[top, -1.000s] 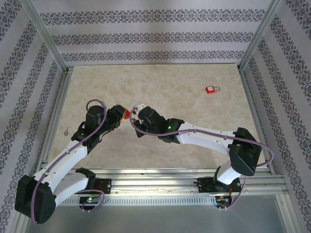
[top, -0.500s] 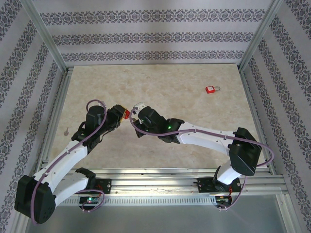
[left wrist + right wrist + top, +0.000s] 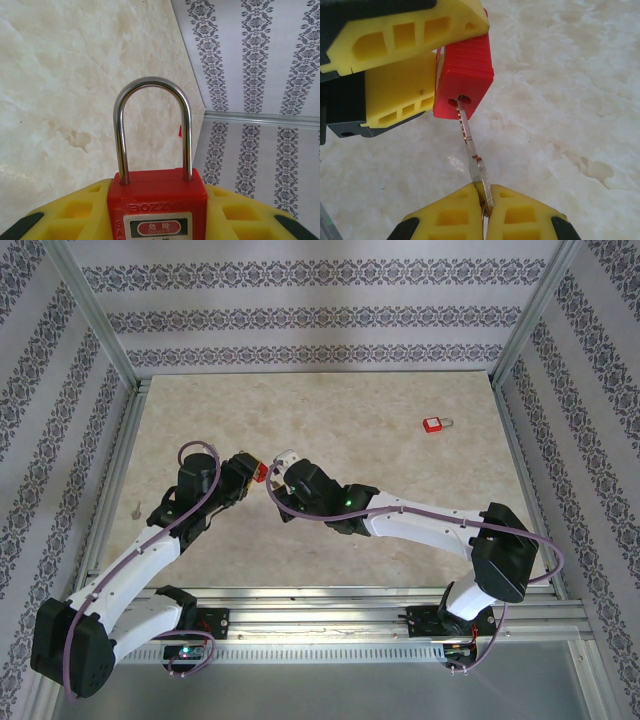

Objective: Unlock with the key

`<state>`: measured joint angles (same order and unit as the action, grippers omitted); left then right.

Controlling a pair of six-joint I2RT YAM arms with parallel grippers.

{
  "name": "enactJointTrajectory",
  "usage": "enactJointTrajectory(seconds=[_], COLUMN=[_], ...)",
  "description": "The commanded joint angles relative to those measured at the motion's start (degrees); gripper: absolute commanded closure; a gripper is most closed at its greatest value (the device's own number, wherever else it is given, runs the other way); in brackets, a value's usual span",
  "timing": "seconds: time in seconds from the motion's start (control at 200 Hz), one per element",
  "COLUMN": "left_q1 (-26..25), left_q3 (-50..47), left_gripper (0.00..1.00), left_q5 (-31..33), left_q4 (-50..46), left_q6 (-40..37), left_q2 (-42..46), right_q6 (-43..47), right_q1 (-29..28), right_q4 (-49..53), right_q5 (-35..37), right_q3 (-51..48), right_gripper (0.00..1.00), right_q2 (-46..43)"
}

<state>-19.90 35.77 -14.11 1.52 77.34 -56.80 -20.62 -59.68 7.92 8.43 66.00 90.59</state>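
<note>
Right wrist view puts us at the keyhole: the right gripper is pinched together on the bow of the thin silver metal key, and the blade's tip sits in the slot on the underside of the red plastic padlock. The left gripper clamps that padlock's body between its yellow fingers, keyhole turned toward the key, so one arm braces while the other can push and twist. From the left wrist we see the steel shackle seated in the body, so we judge the lock not yet open. Most of the blade is outside; it looks slightly angled and could jam. On the beige marble-patterned tabletop a second small red padlock lies well apart at the far right, and a small grey item, too small to identify, lies near the left edge; neither stands in the way
</note>
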Motion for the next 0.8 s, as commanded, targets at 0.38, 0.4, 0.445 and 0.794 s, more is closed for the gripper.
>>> enactJointTrajectory(seconds=[0.38, 0.4, 0.445, 0.794], left_q1=[-2.5, -2.6, -2.9, -6.3], left_q3=[0.2, 0.2, 0.4, 4.1], left_gripper=[1.0, 1.0, 1.0, 1.0], left_q5=[-1.2, -1.2, -1.1, 3.9], left_q4=[0.8, 1.4, 2.0, 4.0], left_q6=[-1.1, -0.8, -0.7, -3.0], left_q2=[-0.1, -0.6, -1.2, -1.5], right_q6=[2.6, 2.5, 2.5, 3.5], right_q1=[-0.3, -0.3, -0.6, 0.2], right_q4=[-0.6, -0.7, -1.3, -1.3], right_q5=[0.1, -0.1, -0.4, 0.3], right_q3=[3.0, 3.0, 2.9, 3.9], right_gripper=[1.0, 1.0, 1.0, 1.0], right_q2=[-1.6, -1.5, -1.8, -3.6])
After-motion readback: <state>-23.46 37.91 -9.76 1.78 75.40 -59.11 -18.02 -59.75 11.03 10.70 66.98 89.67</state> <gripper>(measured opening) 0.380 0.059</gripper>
